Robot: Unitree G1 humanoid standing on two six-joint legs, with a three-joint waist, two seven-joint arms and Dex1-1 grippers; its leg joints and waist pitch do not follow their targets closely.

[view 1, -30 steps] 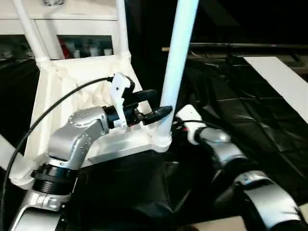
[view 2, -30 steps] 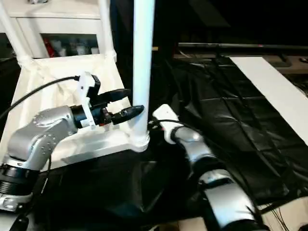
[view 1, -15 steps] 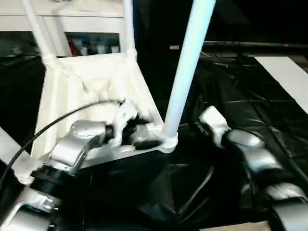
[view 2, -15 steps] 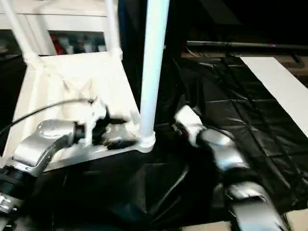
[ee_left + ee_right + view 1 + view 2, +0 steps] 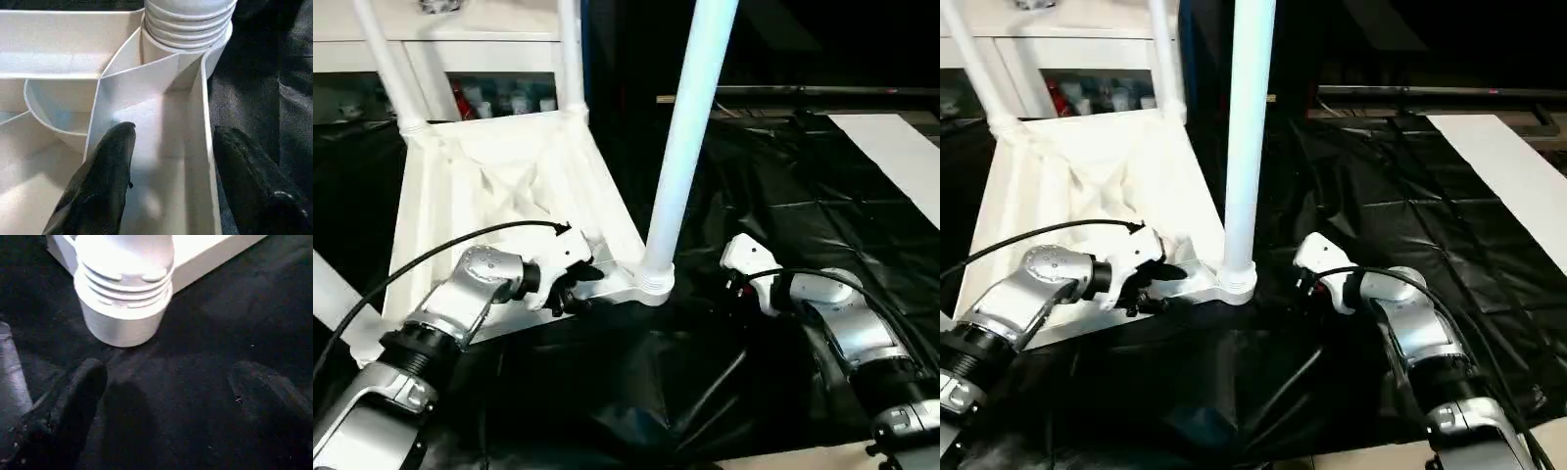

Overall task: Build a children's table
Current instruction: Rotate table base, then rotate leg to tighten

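Note:
The children's table lies upside down, its white ribbed top [image 5: 499,186] on black cloth. Four legs stand in corner sockets: two at the near corners [image 5: 690,127] and two at the back [image 5: 386,69] [image 5: 570,54]. My left gripper [image 5: 579,286] is at the top's near edge, just left of the near right socket [image 5: 188,29]. It is open and straddles the rim wall [image 5: 205,147], one finger [image 5: 110,181] inside a rib cell and the other outside over the cloth. My right gripper [image 5: 171,374] hovers open low over the cloth, facing that socket [image 5: 124,293] with nothing between its fingers.
A white cabinet [image 5: 460,59] with glass doors stands behind the table. Crinkled black cloth [image 5: 822,196] covers the floor, with a white strip [image 5: 901,147] at the far right. A black cable [image 5: 440,257] loops from my left wrist. The near left leg crosses the left edge.
My left gripper has dropped from beside the near right leg to the table top's near rim, and its fingers have drawn closer together. The right gripper stays open low by the socket. The camera has shifted.

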